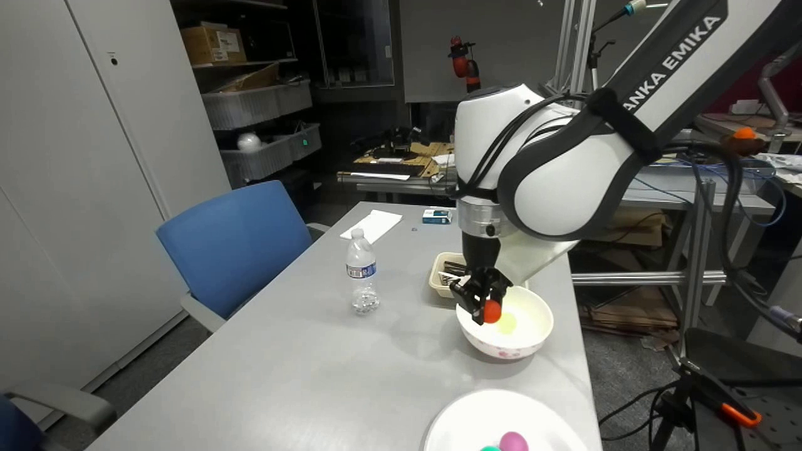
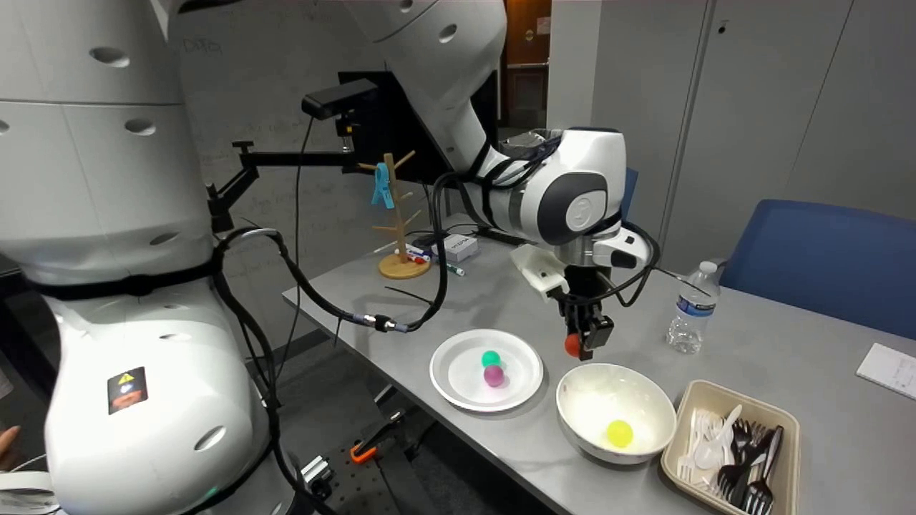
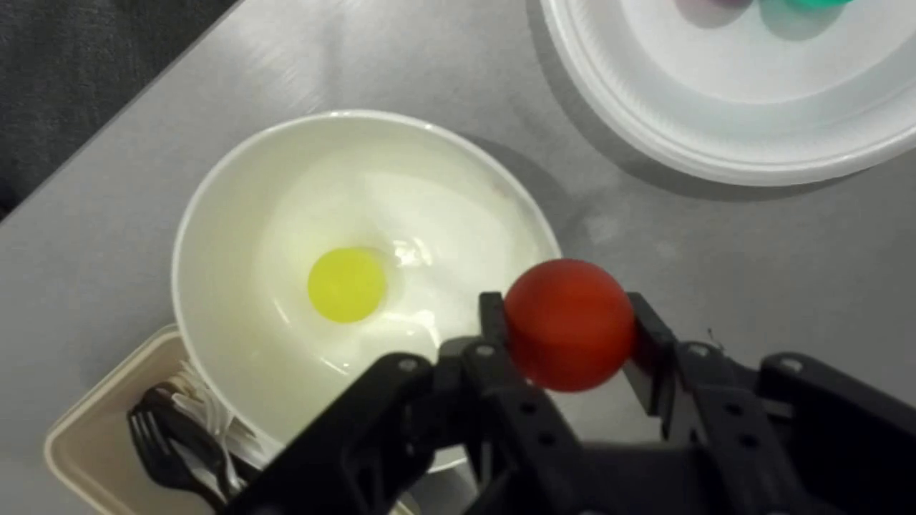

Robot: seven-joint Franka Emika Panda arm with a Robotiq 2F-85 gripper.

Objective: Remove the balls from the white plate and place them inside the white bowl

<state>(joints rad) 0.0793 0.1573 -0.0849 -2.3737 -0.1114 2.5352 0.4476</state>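
Note:
My gripper is shut on a red ball, which sits between its two black fingers. In both exterior views the ball hangs above the table beside or over the near part of the white bowl; in the wrist view it overlaps the bowl's right rim. A yellow ball lies inside the bowl. On the white plate rest a green ball and a pink-purple ball, touching or nearly so. Only their lower edges show at the top of the wrist view.
A beige tray of plastic cutlery stands right against or close beside the bowl. Beyond it is a clear water bottle. A wooden stand and a small white box are at the table's far end. The table's edge runs close to bowl and plate.

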